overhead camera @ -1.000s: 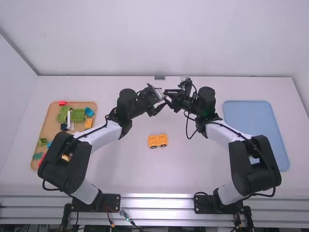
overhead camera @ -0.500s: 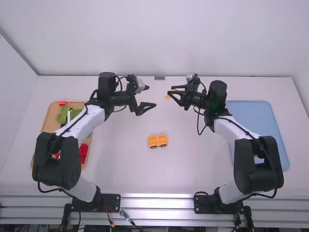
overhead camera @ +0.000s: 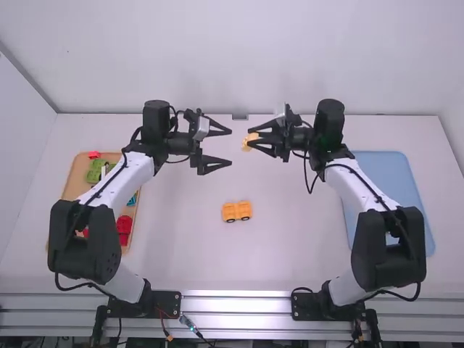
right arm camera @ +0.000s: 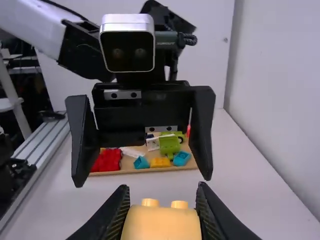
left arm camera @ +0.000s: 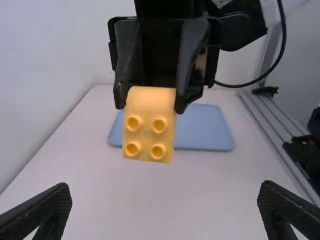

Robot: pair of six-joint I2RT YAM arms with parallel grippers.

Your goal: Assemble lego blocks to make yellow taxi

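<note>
Above the tabletop (overhead camera: pixel 188 246), toward its far side, the two grippers face each other with a gap between them. The left gripper (overhead camera: pixel 230 146) has its fingers spread wide apart. The right gripper (overhead camera: pixel 253 137) is clamped on a yellow block (overhead camera: pixel 249 142), one finger on each side of it. The block sticks out past the fingertips toward the left gripper; the left wrist view shows four round studs on its end, set two by two, and the right wrist view shows two of them.

Nearer the high camera, between the two arms, a yellow wheeled piece (overhead camera: pixel 236 211) rests on the tabletop. It looks like two blocks side by side, with a dark wheel showing low on each.

Left of it, partly under the left arm (overhead camera: pixel 109 185), lies a wooden tray (overhead camera: pixel 70 181). Inside are red blocks (overhead camera: pixel 125 226) and green blocks (overhead camera: pixel 95 174). The right wrist view also shows a small yellow brick (right arm camera: pixel 160 162) in that tray, between a teal block (right arm camera: pixel 141 163) and a blue block (right arm camera: pixel 181 158), with a white piece (right arm camera: pixel 132 153) beside the red ones.

On the right side lies a blue tray (overhead camera: pixel 406 203), partly covered by the right arm (overhead camera: pixel 362 192).
</note>
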